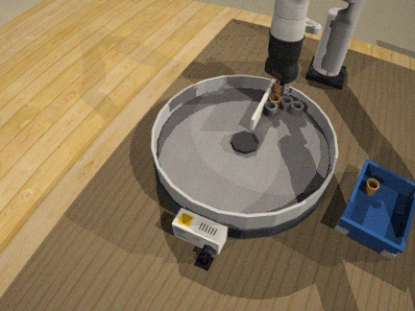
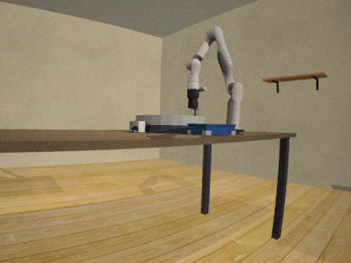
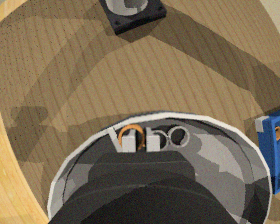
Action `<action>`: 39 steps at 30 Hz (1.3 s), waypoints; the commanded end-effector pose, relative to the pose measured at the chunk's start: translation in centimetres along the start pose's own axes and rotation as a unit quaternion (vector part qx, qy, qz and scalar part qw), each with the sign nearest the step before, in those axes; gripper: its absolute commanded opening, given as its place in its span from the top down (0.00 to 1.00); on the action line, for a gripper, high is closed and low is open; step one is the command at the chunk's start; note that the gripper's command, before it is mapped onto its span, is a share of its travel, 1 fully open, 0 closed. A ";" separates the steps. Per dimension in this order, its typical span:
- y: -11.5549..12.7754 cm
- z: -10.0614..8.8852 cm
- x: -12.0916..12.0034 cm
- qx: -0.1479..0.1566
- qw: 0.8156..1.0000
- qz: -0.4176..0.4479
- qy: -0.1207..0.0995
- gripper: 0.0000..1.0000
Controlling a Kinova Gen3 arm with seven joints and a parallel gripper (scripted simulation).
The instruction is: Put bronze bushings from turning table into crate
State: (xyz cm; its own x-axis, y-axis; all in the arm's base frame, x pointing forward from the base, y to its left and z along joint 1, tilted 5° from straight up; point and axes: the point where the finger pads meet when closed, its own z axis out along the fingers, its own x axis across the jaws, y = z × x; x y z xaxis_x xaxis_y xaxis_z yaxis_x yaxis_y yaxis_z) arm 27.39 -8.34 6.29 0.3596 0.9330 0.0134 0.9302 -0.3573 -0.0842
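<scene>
the gripper is pinching a bronze bushing lifted just above the turning table, steel bushings crowding just beside, for carrying toward the crate.

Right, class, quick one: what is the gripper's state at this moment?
Gripper: closed on a bronze bushing at the turning table.
</scene>
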 end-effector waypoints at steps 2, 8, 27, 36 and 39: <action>0.1 -0.6 0.0 -0.002 1.000 0.000 0.000 1.00; 0.1 -0.7 0.0 -0.002 1.000 0.000 0.000 1.00; 0.1 -1.4 0.0 -0.002 1.000 0.000 0.000 1.00; 0.1 -3.3 0.0 -0.003 1.000 0.000 0.000 1.00; 0.1 -3.8 0.0 -0.003 1.000 0.000 0.000 1.00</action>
State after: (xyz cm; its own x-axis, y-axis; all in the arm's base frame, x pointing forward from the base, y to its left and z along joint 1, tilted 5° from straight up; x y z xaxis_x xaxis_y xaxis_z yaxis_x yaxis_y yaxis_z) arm 27.31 -8.33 9.54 0.3583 0.9335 0.0134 0.9296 -0.3554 -0.0972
